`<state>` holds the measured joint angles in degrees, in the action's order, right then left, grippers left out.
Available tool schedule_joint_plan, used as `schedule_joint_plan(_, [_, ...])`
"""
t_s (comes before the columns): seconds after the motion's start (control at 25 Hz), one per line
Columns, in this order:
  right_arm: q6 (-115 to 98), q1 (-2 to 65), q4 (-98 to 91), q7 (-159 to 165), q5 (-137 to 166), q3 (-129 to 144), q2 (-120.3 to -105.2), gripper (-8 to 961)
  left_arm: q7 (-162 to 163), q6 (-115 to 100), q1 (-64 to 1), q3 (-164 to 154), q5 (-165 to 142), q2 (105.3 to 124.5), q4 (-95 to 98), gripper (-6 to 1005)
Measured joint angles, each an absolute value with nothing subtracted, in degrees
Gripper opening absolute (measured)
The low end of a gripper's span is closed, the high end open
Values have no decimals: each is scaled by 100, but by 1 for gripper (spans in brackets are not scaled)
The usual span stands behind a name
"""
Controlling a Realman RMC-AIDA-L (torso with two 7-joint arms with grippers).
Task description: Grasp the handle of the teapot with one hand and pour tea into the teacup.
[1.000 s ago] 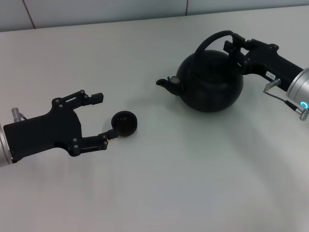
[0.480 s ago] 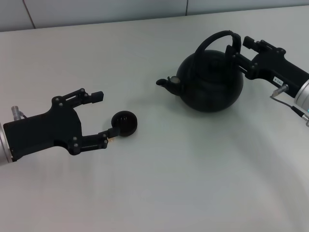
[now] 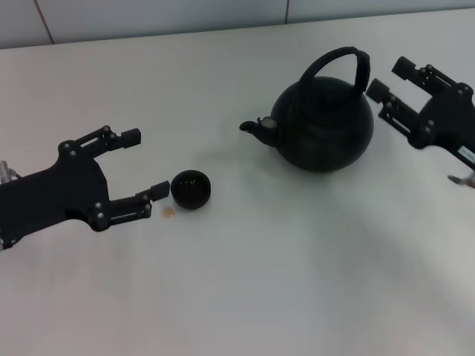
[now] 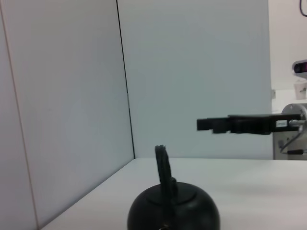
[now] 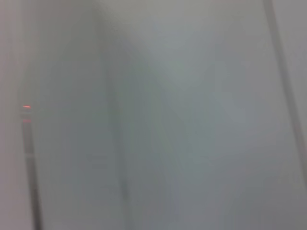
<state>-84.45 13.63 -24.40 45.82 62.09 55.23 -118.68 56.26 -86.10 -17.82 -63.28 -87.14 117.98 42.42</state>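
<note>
With the teapot [image 3: 323, 126] upright on the table [image 3: 297, 267], spout toward the teacup [image 3: 191, 188], my right gripper [image 3: 387, 80] waits empty, fingers spread beside the handle [image 3: 343, 59], my left gripper [image 3: 137, 165] empty, fingers spread beside the cup; I judge backing both grippers away comes next.

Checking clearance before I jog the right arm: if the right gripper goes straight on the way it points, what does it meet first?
Probably the handle of the teapot. The right gripper, open, points at it from the side; height is unclear.
</note>
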Motion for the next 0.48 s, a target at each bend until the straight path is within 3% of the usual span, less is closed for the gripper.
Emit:
schedule_joint_plan(0.04, [-8957, 1248, -2631, 4609, 6593, 5544, -11791, 599, 5628, -8695, -1750, -6325, -8713, 11798, 4232, 843])
schedule_joint_plan(0.24, [-9989, 1047, -3561, 5058, 8023, 5496, -11693, 598, 5645, -8936, -1634, -6301, -8716, 11787, 4319, 843])
schedule_joint_plan(0.48, [-10093, 1046, -4442, 5994, 9115, 5305, -11729, 598, 5845, -9259, -1559, -6253, -8761, 11684, 4338, 843])
